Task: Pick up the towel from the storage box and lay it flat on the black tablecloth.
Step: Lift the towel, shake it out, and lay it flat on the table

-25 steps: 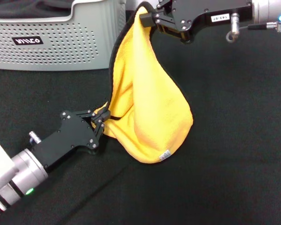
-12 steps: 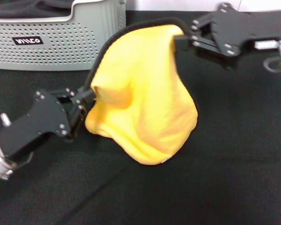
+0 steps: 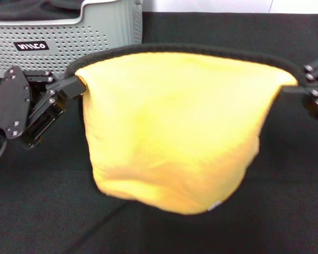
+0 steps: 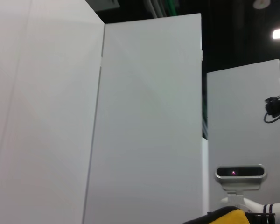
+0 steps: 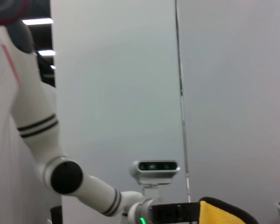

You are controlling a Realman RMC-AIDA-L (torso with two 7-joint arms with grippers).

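Observation:
The yellow towel hangs spread wide in the air above the black tablecloth, its black-edged top rim bowed, not yet taut. My left gripper is shut on the towel's left top corner. At the right edge of the head view my right gripper is shut on the right top corner. The towel sags in a rounded belly, with a small white tag at its lower right. The storage box stands at the back left. A bit of yellow towel shows in the left wrist view, and the towel also in the right wrist view.
Dark fabric lies inside the storage box. Both wrist views look at white wall panels and the other arm's wrist camera. The left arm shows in the right wrist view.
Both grippers have drawn apart, left going left and up, right going right and slightly up. The bunched hanging towel is now stretched wide between them.

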